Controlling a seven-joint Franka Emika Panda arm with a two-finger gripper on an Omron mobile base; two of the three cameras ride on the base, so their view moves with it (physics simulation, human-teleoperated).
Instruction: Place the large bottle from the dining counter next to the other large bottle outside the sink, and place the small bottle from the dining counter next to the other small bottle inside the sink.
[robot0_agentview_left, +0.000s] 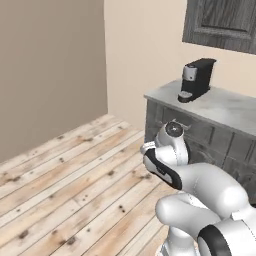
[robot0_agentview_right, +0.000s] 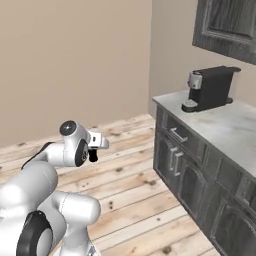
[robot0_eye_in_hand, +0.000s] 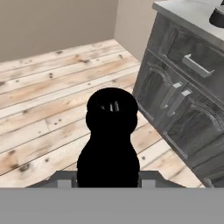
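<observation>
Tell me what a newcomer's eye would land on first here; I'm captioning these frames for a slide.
In the hand view, a black bottle rises between the gripper fingers, shut on it, above the plank floor. In both base views the white arm folds low in front, and a black coffee machine stands on the grey counter over dark cabinets by the corner.

White arm (robot0_agentview_left: 200, 200) w/ rounded glossy segments, dark joint bands, round grey cap on one joint.
</observation>
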